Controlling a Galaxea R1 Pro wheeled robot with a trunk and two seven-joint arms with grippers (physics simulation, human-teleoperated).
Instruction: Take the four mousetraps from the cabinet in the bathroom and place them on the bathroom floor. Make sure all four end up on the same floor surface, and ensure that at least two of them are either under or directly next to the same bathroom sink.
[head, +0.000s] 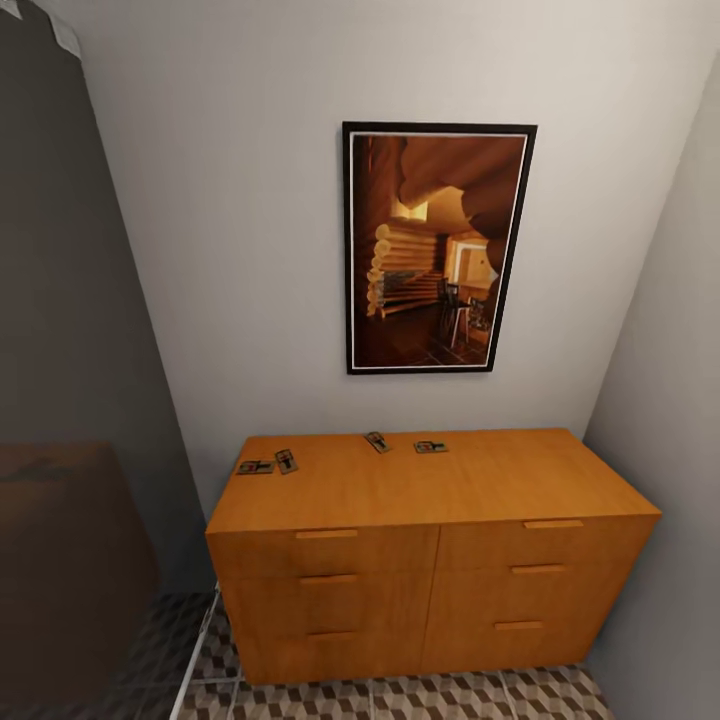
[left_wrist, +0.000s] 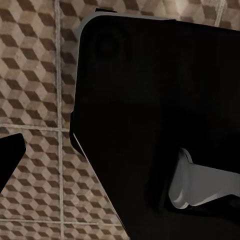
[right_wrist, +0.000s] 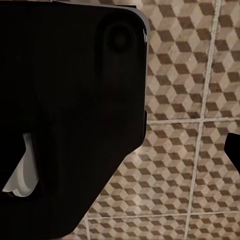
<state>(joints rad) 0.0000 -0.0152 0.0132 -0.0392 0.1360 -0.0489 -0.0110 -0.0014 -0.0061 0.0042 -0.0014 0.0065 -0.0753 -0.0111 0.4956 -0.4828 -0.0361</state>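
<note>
Four mousetraps lie on the flat top of the orange-brown cabinet, seen in the head view. Two sit close together near its back left corner, one beside the other. Two more, one and another, rest near the middle of the back edge. All the drawers look closed. The cube-patterned bathroom floor runs in front of the cabinet. Each wrist view looks down on these tiles past my black body. A dark fingertip pokes in at one edge, and another fingertip likewise.
A framed picture hangs on the wall above the cabinet. A grey wall closes in on the cabinet's right end. A dark panel stands at the left, with a thin white bar at its foot.
</note>
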